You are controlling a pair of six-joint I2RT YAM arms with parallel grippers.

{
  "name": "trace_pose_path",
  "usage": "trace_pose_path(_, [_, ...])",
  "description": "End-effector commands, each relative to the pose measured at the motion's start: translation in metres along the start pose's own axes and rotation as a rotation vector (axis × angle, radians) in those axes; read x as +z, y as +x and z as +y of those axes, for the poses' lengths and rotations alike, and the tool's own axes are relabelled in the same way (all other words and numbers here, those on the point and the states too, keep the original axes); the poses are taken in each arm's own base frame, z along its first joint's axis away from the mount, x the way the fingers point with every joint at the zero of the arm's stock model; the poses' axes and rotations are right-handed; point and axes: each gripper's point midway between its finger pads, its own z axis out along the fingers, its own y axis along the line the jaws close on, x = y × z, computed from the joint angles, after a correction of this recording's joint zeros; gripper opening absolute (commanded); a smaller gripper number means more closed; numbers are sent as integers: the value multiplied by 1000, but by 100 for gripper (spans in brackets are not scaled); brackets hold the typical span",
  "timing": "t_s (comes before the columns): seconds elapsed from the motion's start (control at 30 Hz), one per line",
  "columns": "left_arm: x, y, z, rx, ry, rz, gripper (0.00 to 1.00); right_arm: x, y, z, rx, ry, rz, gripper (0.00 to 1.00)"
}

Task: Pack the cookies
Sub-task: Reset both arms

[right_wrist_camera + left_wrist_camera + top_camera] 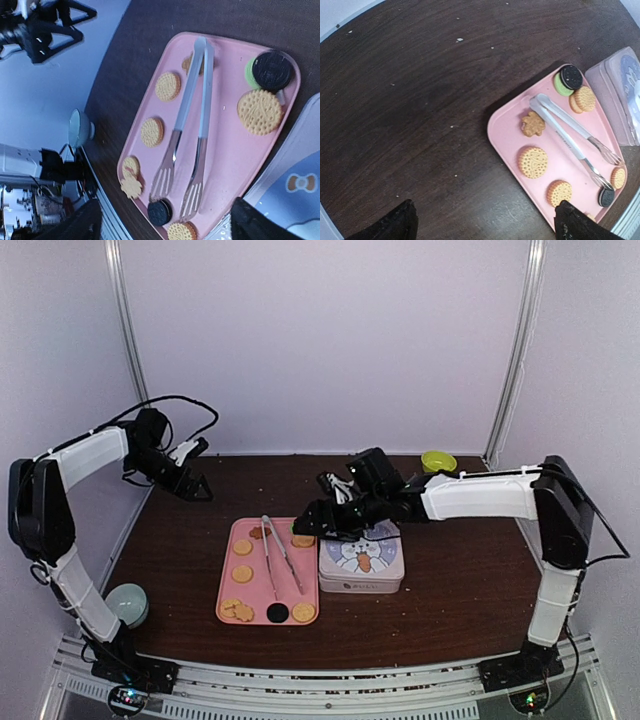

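Observation:
Several cookies (243,573) lie on a pink tray (228,585) at the table's middle, mostly golden rounds, with a black one (277,613) at the front edge. In the left wrist view the cookies (533,162) lie around metal tongs (570,130), with a black-and-green pair (567,80). In the right wrist view a golden cookie (259,111) sits beside a black one (273,70). My left gripper (195,483) is open and empty above bare table, back left of the tray (510,130). My right gripper (312,520) is open and empty above the tray's (225,145) far right corner.
Metal tongs (280,555) lie lengthwise on the tray. A closed tin with a bunny lid (362,558) stands against the tray's right side. A green bowl (438,461) sits at the back right. A pale cup (128,603) stands at the front left.

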Motion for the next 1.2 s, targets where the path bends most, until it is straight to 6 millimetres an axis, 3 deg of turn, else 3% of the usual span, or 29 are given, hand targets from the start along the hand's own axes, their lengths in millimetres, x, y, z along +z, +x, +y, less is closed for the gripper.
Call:
trace_pose_path(0.0, [-12, -5, 38, 21, -164, -97, 98, -85, -57, 32, -156, 112, -248, 100])
trace_pose_path(0.1, [-10, 0, 59, 26, -257, -170, 98, -140, -72, 1, -186, 339, -401, 100])
trace_pose_path(0.2, [-8, 4, 79, 61, -381, -275, 98, -208, -79, -42, -185, 625, -588, 100])
trace_pose_path(0.33, [-20, 2, 99, 81, -564, -436, 98, -274, -69, -97, -187, 911, -746, 100])
trace_pose_path(0.47, [-31, 7, 117, -2, -640, -555, 98, -325, -44, -136, -222, 1218, -854, 100])
trace_pose_path(0.63, [-43, 22, 124, -56, -686, -665, 98, -368, -16, -170, -123, 1372, -987, 100])
trace_pose_path(0.73, [-56, 29, 117, -53, -722, -747, 98, -390, 3, -189, -79, 1400, -1102, 100])
trace_pose_path(0.83, [-58, 59, 99, -21, -754, -844, 98, -403, 14, -200, -72, 1371, -1201, 100])
trace_pose_path(0.9, [-71, 64, 81, 40, -760, -970, 98, -410, 14, -204, -57, 1354, -1230, 100])
trace_pose_path(0.93, [-68, 63, 78, 63, -740, -953, 98, -412, 13, -205, -68, 1352, -1238, 100])
trace_pose_path(1.07, [-58, 59, 87, 38, -724, -890, 98, -408, 11, -215, -139, 1416, -1200, 100])
trace_pose_path(1.1, [-62, 50, 89, 48, -724, -905, 98, -407, 10, -217, -156, 1414, -1211, 100])
trace_pose_path(1.17, [-63, 50, 95, 16, -746, -895, 98, -404, 7, -218, -189, 1374, -1241, 100])
